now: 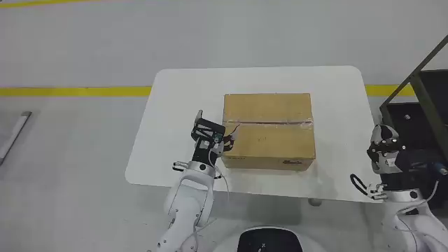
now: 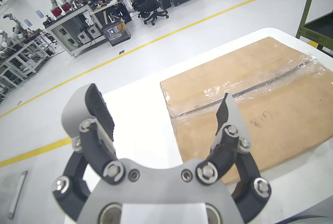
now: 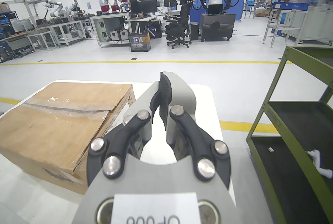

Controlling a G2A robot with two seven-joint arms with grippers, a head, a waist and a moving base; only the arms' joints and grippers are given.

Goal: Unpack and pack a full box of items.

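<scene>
On centre of the table you had the taped box. Your L gripper hung wide apart at its left edge; R gripper, fingers pressed together w/ nothing between, by table's right edge.

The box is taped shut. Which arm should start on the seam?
Left, probably. The left claw is open, poised at the box's end by the taped seam. The right claw is shut, out at the table's right edge, apart from the box.
</scene>
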